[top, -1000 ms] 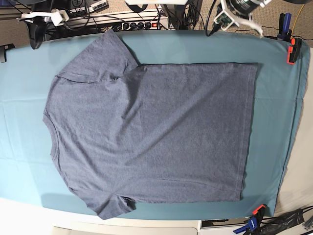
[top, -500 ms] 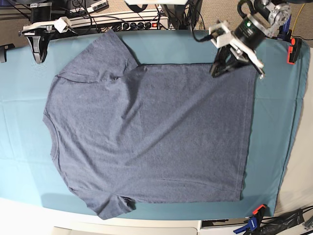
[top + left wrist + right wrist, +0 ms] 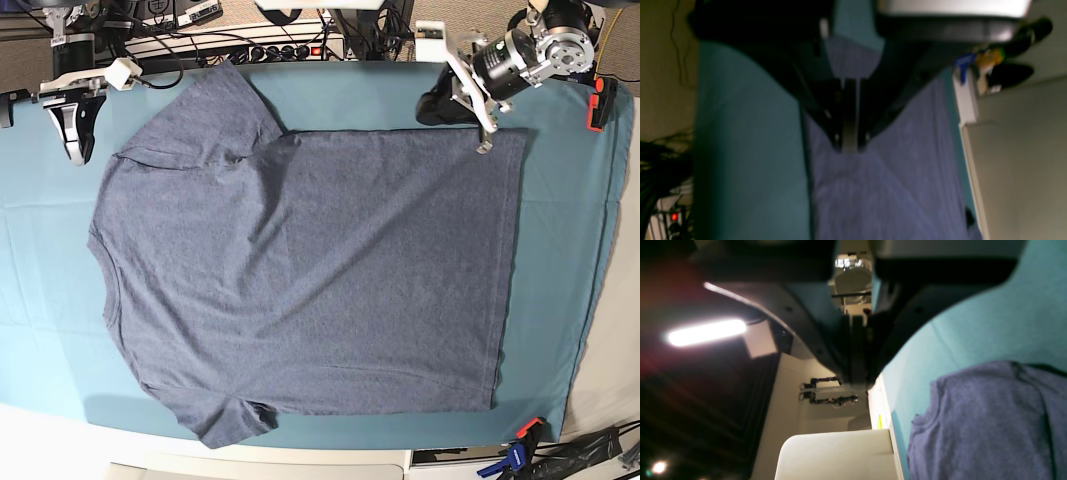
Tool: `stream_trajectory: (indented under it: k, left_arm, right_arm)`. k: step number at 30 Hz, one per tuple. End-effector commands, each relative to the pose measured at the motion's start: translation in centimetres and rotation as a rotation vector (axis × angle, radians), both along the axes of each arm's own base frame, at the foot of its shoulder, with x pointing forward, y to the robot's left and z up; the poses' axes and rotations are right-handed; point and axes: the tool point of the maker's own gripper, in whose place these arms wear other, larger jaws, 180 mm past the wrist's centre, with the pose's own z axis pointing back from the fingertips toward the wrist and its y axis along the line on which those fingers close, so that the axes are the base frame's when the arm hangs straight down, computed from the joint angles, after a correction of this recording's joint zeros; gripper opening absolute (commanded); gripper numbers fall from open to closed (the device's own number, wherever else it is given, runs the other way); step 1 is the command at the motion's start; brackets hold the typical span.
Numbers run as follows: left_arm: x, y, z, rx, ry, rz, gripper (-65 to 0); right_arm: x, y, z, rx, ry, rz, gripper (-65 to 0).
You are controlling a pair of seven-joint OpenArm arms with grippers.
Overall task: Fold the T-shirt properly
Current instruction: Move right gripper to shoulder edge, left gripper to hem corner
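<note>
The slate-blue T-shirt [image 3: 310,270] lies flat and plain side up on the teal tablecloth [image 3: 50,260], neck to the left and hem to the right. My left gripper [image 3: 484,146] is shut, its tip in the air near the shirt's far edge. In the left wrist view the shut fingers [image 3: 848,148] point down at the shirt [image 3: 890,186], just inside its edge. My right gripper [image 3: 75,152] is shut over bare cloth, left of the far sleeve. The right wrist view shows the shirt [image 3: 990,426] well apart from the shut tips [image 3: 857,381].
An orange clamp [image 3: 597,105] pins the cloth at the far right and a blue and orange clamp [image 3: 520,450] at the near right. A power strip [image 3: 280,48] and cables run along the far edge of the table.
My left arm swung in from the far right, dipped over the shirt, then drew back toward the far edge. My right gripper came forward over the cloth on the left. The shirt has not moved.
</note>
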Motion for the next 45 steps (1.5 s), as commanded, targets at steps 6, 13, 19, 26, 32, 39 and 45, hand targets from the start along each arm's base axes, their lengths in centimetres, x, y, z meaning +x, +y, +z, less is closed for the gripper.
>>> stream_trajectory:
  k: [6,13,19,26,32,39,45]
  left_arm:
    - [0.7,1.3,0.4,-0.013,0.033,0.099,-65.0]
    - [0.7,1.5,0.3,-0.037,0.066,0.138,-60.8]
    - [0.1,1.5,0.0,-0.041,0.087,0.139,-56.7]
    - [-0.1,2.0,-1.1,-0.027,0.119,0.151,-56.7]
    - [-0.5,4.1,-3.5,0.043,0.174,0.156,-56.7]
    - [-1.1,6.2,-6.2,0.097,0.246,0.186,-56.7]
    - [-1.3,6.8,-6.9,0.109,0.267,0.197,-56.7]
  right_arm:
    - [1.4,-0.5,1.9,-0.042,-0.046,0.027,-63.7]
    - [4.4,-1.5,1.9,0.005,-0.067,-0.086,-63.7]
    - [5.9,1.0,-2.1,-0.012,0.115,-0.034,-63.7]
    - [6.1,0.3,-4.5,-0.066,0.280,-0.040,-63.7]
    - [5.2,0.9,-3.1,-0.093,0.297,-0.012,-63.7]
    - [2.2,6.8,0.0,-0.039,0.325,0.129,-63.7]
    - [-2.1,8.3,-4.2,-0.106,0.683,0.163,-63.7]
